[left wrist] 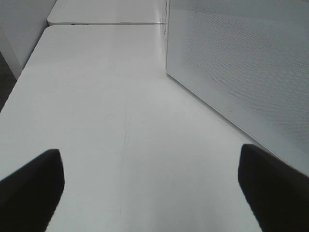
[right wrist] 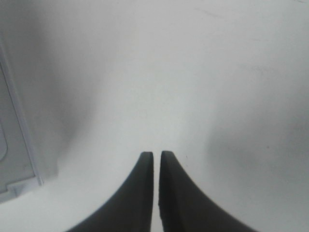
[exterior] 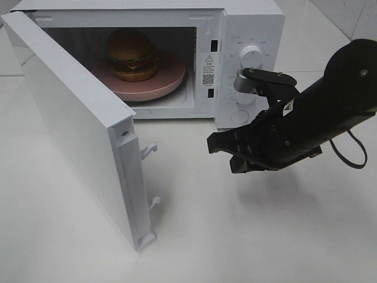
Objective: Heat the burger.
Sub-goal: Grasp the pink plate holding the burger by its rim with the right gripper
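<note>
a round burger (exterior: 131, 54) with a glossy golden-brown bun, green lettuce frill and dark patty sits on a round pink plate (exterior: 171, 79) inside an open white microwave (exterior: 253, 23), in the upper middle of the high view. the flat white door (exterior: 70, 118) swings out toward the lower left. the right gripper (exterior: 213, 145), black, hovers over the white table (exterior: 194, 236) right of centre, its tips pinched almost together with nothing between them. the burger lies up and to the left of it, and the door's free edge is to its left. closing the door looks like the next step. the left gripper (left wrist: 149, 152) is spread wide beside a perforated white panel (left wrist: 241, 63). its arm is out of the high view, so i cannot tell which arm is nearer.
</note>
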`<state>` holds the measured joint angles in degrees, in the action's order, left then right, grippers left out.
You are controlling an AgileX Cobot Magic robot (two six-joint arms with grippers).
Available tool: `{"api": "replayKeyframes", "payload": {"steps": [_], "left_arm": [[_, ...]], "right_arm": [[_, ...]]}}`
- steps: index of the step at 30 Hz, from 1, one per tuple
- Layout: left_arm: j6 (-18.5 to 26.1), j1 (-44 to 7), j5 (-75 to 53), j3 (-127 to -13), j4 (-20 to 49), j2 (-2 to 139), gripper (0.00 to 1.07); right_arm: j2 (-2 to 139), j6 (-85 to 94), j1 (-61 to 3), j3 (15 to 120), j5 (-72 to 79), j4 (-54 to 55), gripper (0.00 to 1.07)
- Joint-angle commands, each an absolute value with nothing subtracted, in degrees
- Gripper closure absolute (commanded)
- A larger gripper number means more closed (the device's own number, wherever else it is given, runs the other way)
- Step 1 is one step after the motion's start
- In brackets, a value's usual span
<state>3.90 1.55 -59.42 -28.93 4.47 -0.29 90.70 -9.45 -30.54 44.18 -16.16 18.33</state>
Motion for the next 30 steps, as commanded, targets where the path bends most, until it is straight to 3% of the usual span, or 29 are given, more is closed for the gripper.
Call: {"api": "replayKeyframes", "payload": {"steps": [1,13,15,16,18,21,23,24,26,29,30], "left_arm": [[4.07,1.66,-59.19,-28.93,4.64,-1.32,0.17],[4.07,1.66,-59.19,-28.93,4.64,-1.32,0.17],[4.07,1.66,-59.19,-28.93,4.64,-1.32,0.17],[4.07,1.66,-59.19,-28.93,4.64,-1.32,0.17],[4.07,1.66,-59.19,-28.93,4.64,-1.32,0.17],[4.07,1.66,-59.19,-28.93,4.64,-1.32,0.17],[4.07,1.66,-59.19,-28.93,4.64,-1.32,0.17],[4.07,1.66,-59.19,-28.93,4.64,-1.32,0.17],[4.07,1.66,-59.19,-28.93,4.64,-1.32,0.17],[4.07,1.66,-59.19,-28.93,4.64,-1.32,0.17],[4.07,1.66,-59.19,-28.93,4.64,-1.32,0.17]], "right_arm": [[88.81,-2.69,-30.19,45.21,-22.98,16.27,0.99],[88.64,20.51,-30.19,52.37,-38.96,10.77,0.84],[88.58,29.22,-30.19,54.2,-40.05,10.43,0.73],[88.58,29.22,-30.19,54.2,-40.05,10.43,0.73],[88.58,36.67,-30.19,54.89,-39.82,10.43,0.6],[88.58,39.19,-30.19,55.12,-39.82,10.43,0.57],[88.58,46.64,-30.19,55.23,-38.9,10.43,0.43],[88.58,46.64,-30.19,55.23,-38.9,10.43,0.43],[88.58,50.99,-30.19,55.23,-36.61,10.43,0.3],[88.58,53.34,-30.19,55.23,-34.95,9.34,0.26],[88.58,54.72,-30.19,55.23,-33.92,7.96,0.19]]}}
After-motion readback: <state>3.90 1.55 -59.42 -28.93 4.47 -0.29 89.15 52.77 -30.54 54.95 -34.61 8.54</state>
